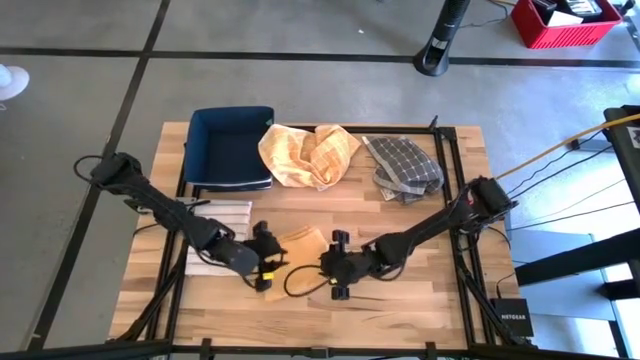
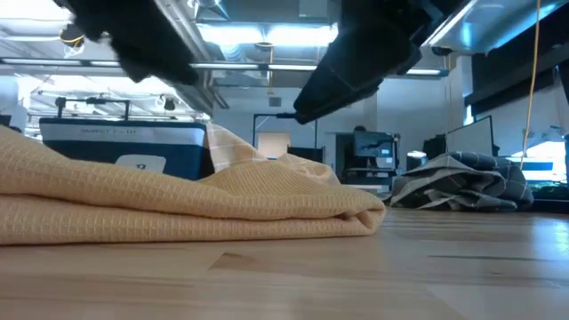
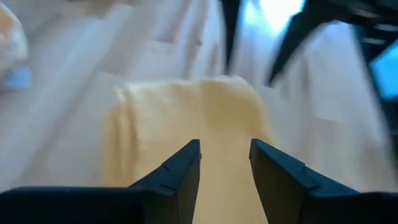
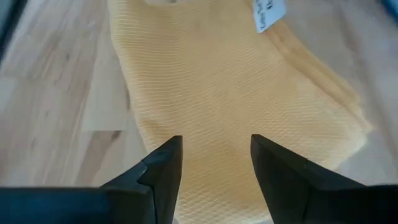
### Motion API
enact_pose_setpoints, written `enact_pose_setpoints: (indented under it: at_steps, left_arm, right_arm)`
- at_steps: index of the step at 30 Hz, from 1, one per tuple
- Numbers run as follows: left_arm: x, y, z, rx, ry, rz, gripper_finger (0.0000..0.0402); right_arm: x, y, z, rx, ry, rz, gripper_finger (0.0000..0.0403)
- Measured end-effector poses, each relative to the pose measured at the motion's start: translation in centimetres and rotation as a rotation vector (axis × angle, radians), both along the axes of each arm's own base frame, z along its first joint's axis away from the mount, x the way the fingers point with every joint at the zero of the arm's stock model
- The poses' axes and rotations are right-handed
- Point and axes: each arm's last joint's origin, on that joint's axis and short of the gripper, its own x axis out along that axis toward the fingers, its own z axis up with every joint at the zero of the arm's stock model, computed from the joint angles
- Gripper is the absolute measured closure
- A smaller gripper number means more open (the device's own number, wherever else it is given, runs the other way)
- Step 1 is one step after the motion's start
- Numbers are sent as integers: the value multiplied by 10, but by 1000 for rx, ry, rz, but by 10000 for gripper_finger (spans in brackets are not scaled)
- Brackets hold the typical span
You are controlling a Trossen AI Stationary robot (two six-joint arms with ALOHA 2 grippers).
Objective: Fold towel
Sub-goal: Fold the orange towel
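A yellow towel (image 1: 303, 243), folded into a small flat stack, lies on the wooden table (image 1: 420, 300) between my two grippers. In the low view the yellow towel (image 2: 178, 200) shows its rounded fold edge (image 2: 372, 218) on the right. Its white label (image 4: 267, 14) sits near the far edge in the right wrist view. My left gripper (image 1: 272, 262) hovers open at the towel's left side, above the yellow towel (image 3: 186, 118). My right gripper (image 1: 328, 266) hovers open at its right side, over the yellow towel (image 4: 211, 93). Nothing is between the fingers of either gripper.
A dark blue bin (image 1: 232, 147) stands at the far left. Beside it lie a crumpled orange plaid towel (image 1: 305, 152) and a grey checked towel (image 1: 402, 165). A folded white striped towel (image 1: 222, 218) lies under my left arm. Bare wood shows along the near edge.
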Motion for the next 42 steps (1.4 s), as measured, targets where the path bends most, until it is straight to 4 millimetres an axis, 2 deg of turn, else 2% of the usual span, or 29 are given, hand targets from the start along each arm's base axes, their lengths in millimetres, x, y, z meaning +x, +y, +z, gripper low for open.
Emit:
enact_pose_setpoints:
  at_steps: [3,6,10,16,21,24,27,31,33,36,39,42]
  left_arm:
    - [14,12,-16,66,18,33,269]
    - [36,24,-27,67,-28,59,269]
    - [56,43,-55,78,16,68,269]
    - [60,74,-87,74,176,209,269]
    - [64,90,-97,10,188,325,269]
    - [65,91,-97,14,184,324,269]
    - [64,88,-84,32,165,284,269]
    - [63,73,-35,12,31,205,269]
    - [56,60,-13,-27,-19,156,269]
    - [40,33,6,-117,-43,23,269]
    - [26,4,5,-182,1,-46,269]
    - [19,-22,-14,-246,71,-52,269]
  right_arm:
    - [0,9,-7,-23,-31,-40,210]
    - [4,18,-26,-20,-24,-28,210]
    - [16,31,-37,50,-135,-1,210]
    - [20,34,-84,16,-52,34,210]
    - [22,35,-97,17,-6,125,210]
    - [21,35,-95,8,4,140,210]
    - [20,34,-83,14,22,165,210]
    - [15,37,-51,35,20,207,210]
    - [13,37,-27,43,-42,219,210]
    - [9,37,-8,19,-89,201,210]
    - [5,33,-7,-55,-75,157,210]
    - [5,29,-11,-114,-63,73,210]
